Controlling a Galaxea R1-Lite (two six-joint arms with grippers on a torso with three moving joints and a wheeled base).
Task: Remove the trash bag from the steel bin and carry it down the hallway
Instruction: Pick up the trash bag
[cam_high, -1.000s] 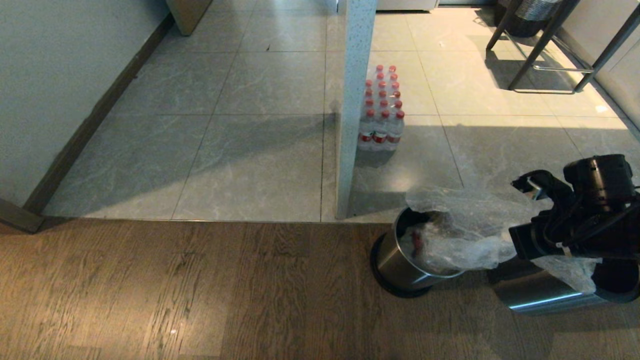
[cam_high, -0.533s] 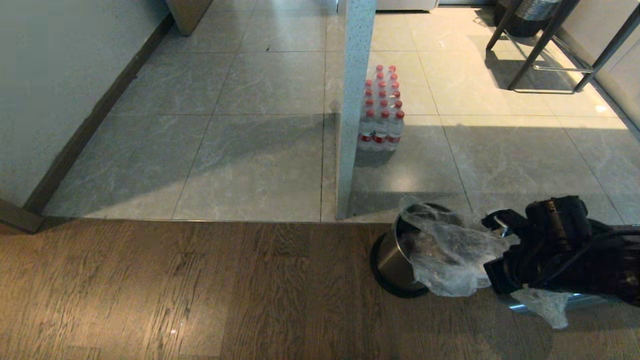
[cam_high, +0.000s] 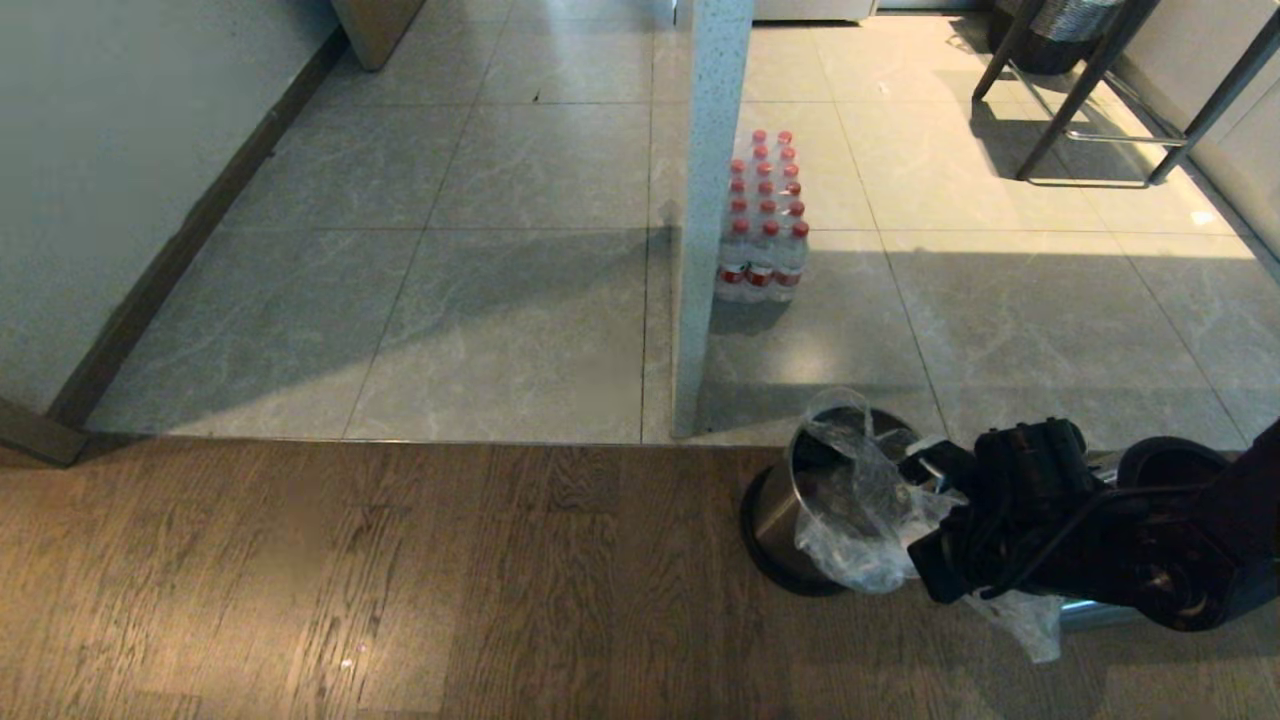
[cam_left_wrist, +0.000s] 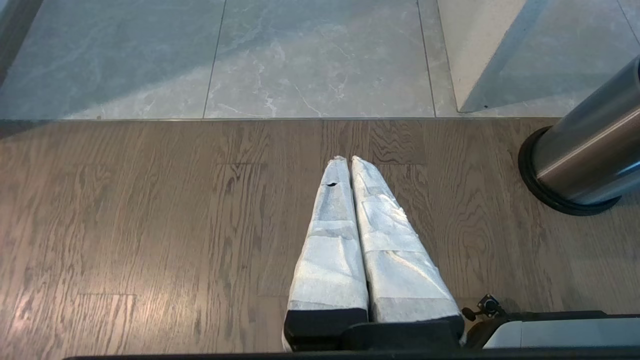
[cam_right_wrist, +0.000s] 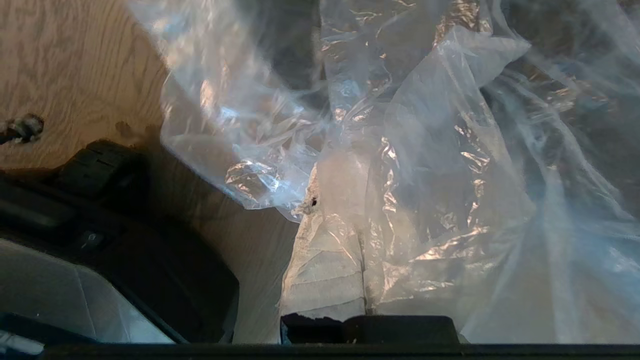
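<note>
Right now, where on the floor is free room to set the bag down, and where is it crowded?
Free: wood floor left of the steel bin, and tiles between wall and pillar. Crowded: around the bin, where the right gripper grips the trash bag, and by the water bottles.

The small round brushed-steel bin (cam_high: 790, 520) stands on the brown wood-plank floor (cam_high: 350, 580) just before the pale grey tiled floor (cam_high: 500, 320), with the clear crumpled plastic trash bag (cam_high: 860, 510) draped over its right rim and the shrink-wrapped pack of red-capped water bottles (cam_high: 762, 215) behind it, right of the speckled white pillar (cam_high: 705, 200).
</note>
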